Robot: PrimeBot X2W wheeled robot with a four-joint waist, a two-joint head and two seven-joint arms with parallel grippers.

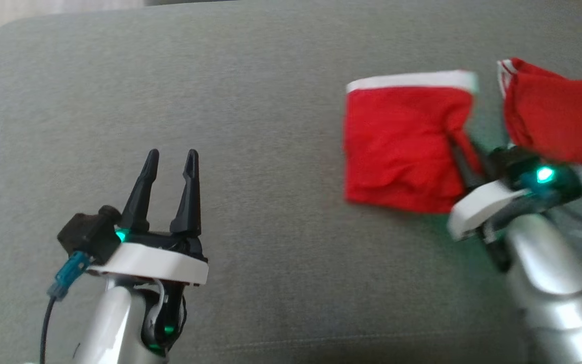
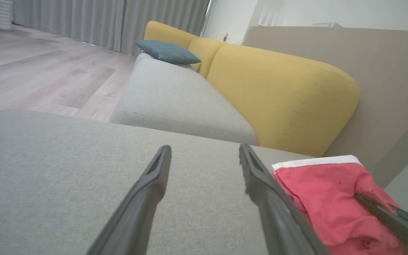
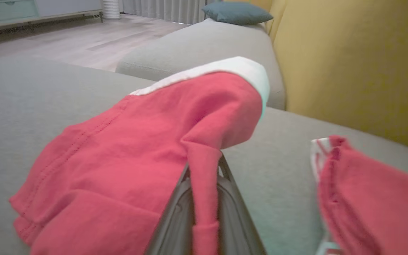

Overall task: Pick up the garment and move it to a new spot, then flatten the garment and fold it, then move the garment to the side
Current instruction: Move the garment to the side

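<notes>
Garment (image 1: 397, 146), red with a white band along its far edge, lies right of centre on the grey cushion (image 1: 271, 101) and is one of two red pieces there. At the left, the left gripper (image 1: 173, 154) hovers over bare cushion, its two fingers a moderate gap apart and holding nothing. The right gripper (image 1: 460, 146) has its fingers pinched together on a raised fold at the garment's right edge, and the second red piece (image 1: 559, 121), white-trimmed, lies just to the right.
</notes>
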